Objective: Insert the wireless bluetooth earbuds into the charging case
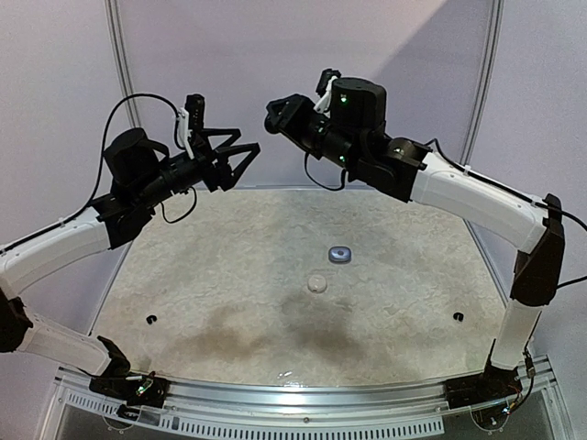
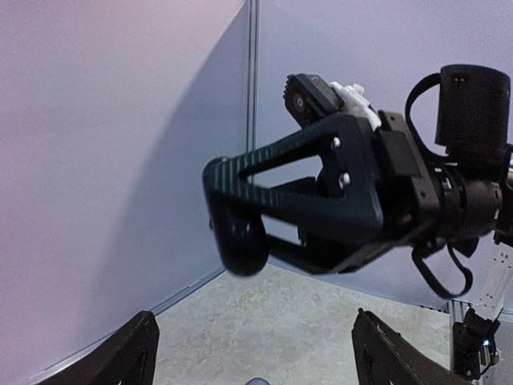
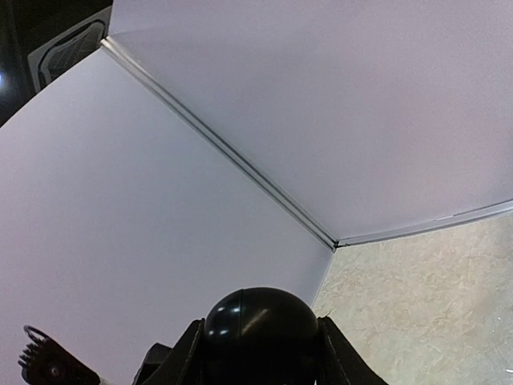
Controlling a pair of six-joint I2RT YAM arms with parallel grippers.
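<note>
Both arms are raised high over the back of the table, with their grippers facing each other. My right gripper (image 1: 278, 114) (image 3: 260, 341) is shut on a glossy black rounded charging case (image 3: 260, 325) (image 2: 239, 241), whose seam runs down its dome. My left gripper (image 1: 248, 147) (image 2: 255, 357) hangs open a short way to the left of the case, with nothing between its fingers (image 2: 120, 357). The two black earbuds lie on the table, one near the left edge and one near the right.
On the marbled table (image 1: 229, 275) lie a small grey-blue pebble-shaped case (image 1: 341, 254) and a round white one (image 1: 317, 283), both near the middle. The two tiny black earbuds (image 1: 149, 319) (image 1: 458, 316) sit near the left and right edges. White walls enclose the back.
</note>
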